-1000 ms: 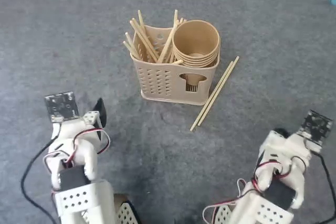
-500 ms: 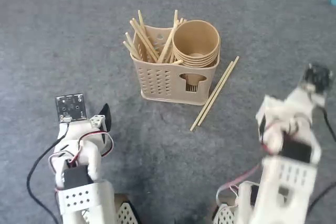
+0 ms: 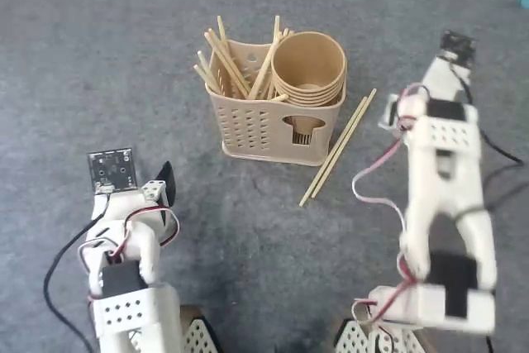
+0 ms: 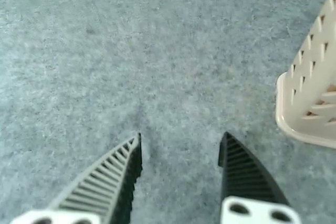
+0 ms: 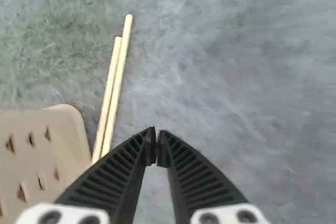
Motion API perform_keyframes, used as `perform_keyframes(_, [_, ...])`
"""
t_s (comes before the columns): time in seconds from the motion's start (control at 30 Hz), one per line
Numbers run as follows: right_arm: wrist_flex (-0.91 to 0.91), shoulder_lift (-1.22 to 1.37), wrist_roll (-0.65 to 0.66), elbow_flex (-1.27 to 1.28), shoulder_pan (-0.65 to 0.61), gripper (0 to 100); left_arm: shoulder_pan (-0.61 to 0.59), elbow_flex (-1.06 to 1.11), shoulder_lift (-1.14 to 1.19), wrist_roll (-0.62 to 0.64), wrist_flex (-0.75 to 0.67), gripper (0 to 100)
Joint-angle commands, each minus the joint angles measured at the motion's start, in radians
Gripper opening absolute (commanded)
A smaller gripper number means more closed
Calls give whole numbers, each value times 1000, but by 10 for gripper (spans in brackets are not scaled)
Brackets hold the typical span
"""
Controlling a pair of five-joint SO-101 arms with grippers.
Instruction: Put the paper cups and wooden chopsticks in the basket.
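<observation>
Right wrist view: the right pincer (image 5: 156,148) is seen with its tips pressed together, empty, held over the grey surface (image 5: 252,51) just beside two loose wooden chopsticks (image 5: 114,77) that are laid next to the basket (image 5: 37,145). The left pincer (image 4: 181,145) is held apart, empty, near the basket's corner. In the high view, paper cups (image 3: 307,59) are stacked in the basket beside further chopsticks (image 3: 235,59).

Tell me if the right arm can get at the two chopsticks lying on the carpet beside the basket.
Probably yes. The right gripper hangs over bare carpet close by the chopsticks, nothing between them. Its jaws are shut and must open first, and the basket wall crowds one side.
</observation>
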Motion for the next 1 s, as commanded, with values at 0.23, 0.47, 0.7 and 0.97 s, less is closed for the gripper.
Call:
perform_keyframes(0.23, [-15,357,-109,-351,-88,183,6,-2,-11,-12,-34,227])
perform_keyframes(0.47, [-15,544,-163,-517,-154,184,6,-2,-11,-12,-35,227])
perform_keyframes(0.7, [-16,644,-222,-601,-154,184,8,-1,-11,-12,-44,227])
perform_keyframes(0.97, [-50,777,-207,-635,-125,99,8,13,-11,-12,-69,227])
